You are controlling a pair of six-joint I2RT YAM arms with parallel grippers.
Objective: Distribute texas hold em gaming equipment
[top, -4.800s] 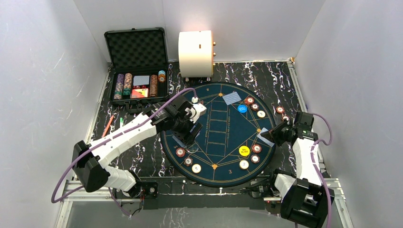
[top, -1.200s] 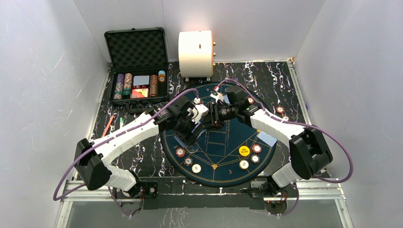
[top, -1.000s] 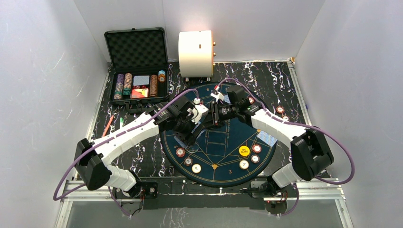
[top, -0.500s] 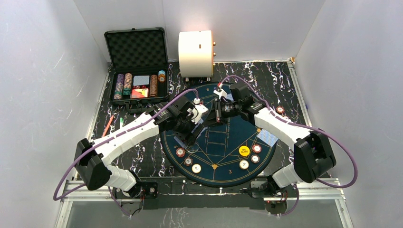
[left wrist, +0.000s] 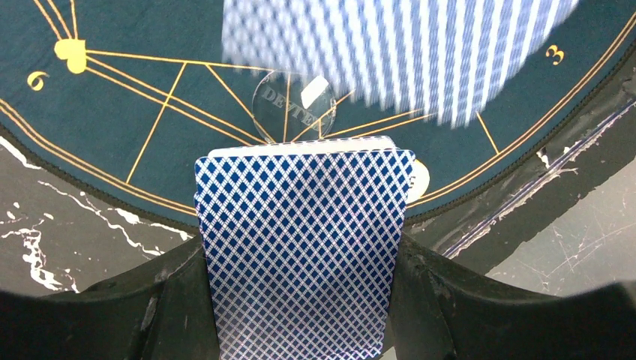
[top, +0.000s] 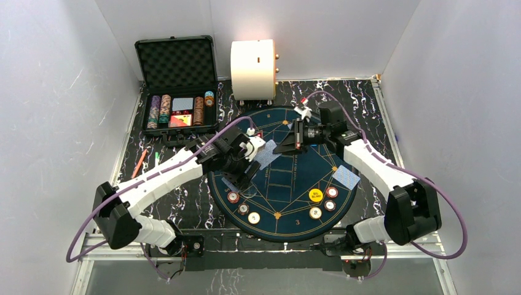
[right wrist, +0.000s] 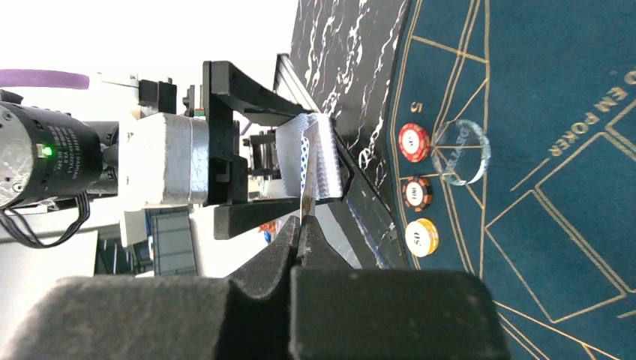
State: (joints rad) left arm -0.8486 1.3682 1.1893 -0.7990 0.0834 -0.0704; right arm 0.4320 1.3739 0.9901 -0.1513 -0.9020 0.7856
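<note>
Holding the deck on edge in your left gripper, you are presenting its top card to the other arm. The left jaws are clamped on the deck's two long sides, so the blue backs are facing outward and one card can slide off without the rest following. The deck is sitting left of centre in the top view, above the left part of the mat.

Your right gripper is pinching a single card by one edge, with the jaws pressed together on it. The card is hanging between the two grippers, just beside the deck. The thin edge grip is likely leaving most of the card free, so it can be laid flat at a seat.

At the right edge of the mat, dealt cards are lying face down. Chips are sitting in a short row at the lower left, and more are sitting by the yellow button at the lower right. Chip stacks are standing in the case at the upper left.

You are probably mid-deal, with the pinched card awaiting a seat.
</note>
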